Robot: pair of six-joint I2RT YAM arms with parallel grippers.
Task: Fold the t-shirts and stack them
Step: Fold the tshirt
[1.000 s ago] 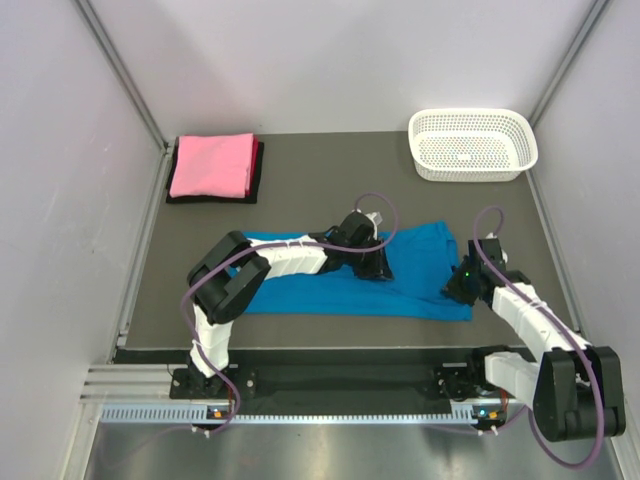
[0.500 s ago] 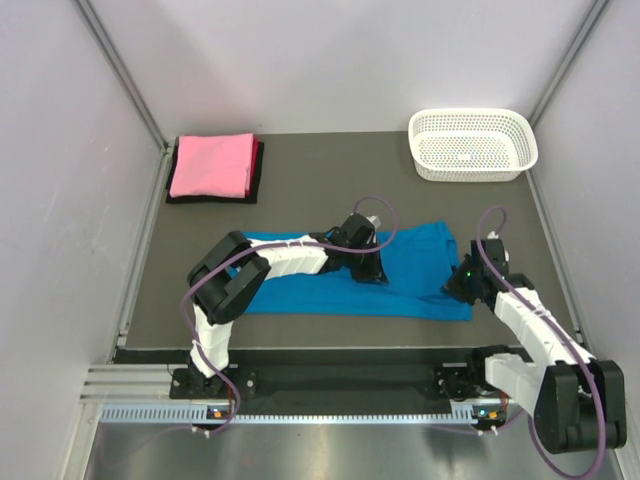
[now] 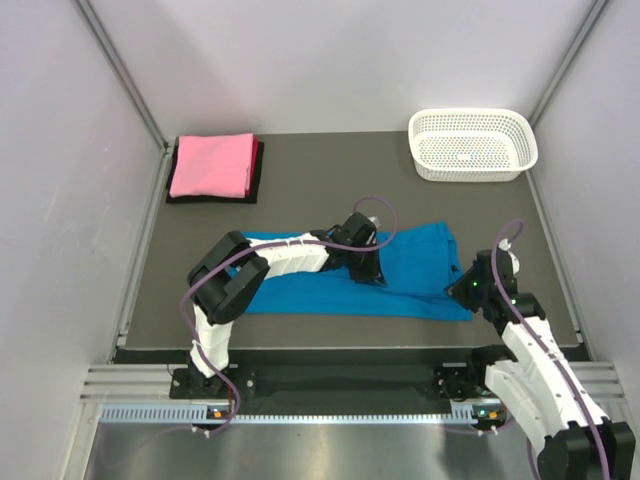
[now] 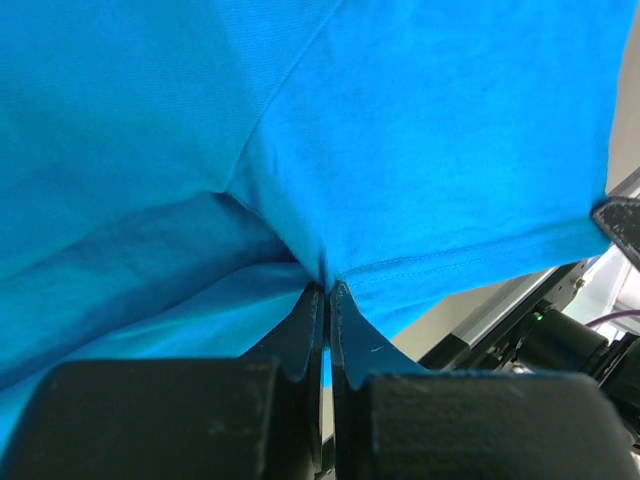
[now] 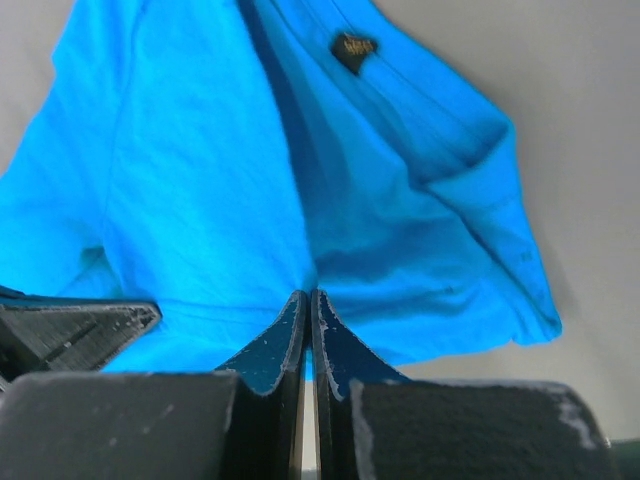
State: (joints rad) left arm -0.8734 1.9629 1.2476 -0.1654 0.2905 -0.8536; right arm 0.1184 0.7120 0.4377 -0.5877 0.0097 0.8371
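Note:
The turquoise-blue t-shirt (image 3: 415, 262) lies spread across the middle of the table, partly folded lengthwise. My left gripper (image 3: 368, 270) rests on its middle and is shut on a pinch of the blue cloth (image 4: 400, 150), which bunches at the fingertips (image 4: 327, 287). My right gripper (image 3: 460, 289) is at the shirt's near right corner, shut on the cloth's edge (image 5: 200, 180), with the fabric pulled into the closed tips (image 5: 308, 293). The pink t-shirt (image 3: 211, 164) lies folded at the back left on top of the dark maroon-black t-shirt (image 3: 257, 170), of which only the rim shows.
A white perforated basket (image 3: 472, 143) stands at the back right corner. Grey walls close in the table on the left, right and back. The metal rail (image 3: 330, 385) with both arm bases runs along the near edge.
Both grippers closed on the blue shirt. The right arm has risen a little; the left arm has barely moved.

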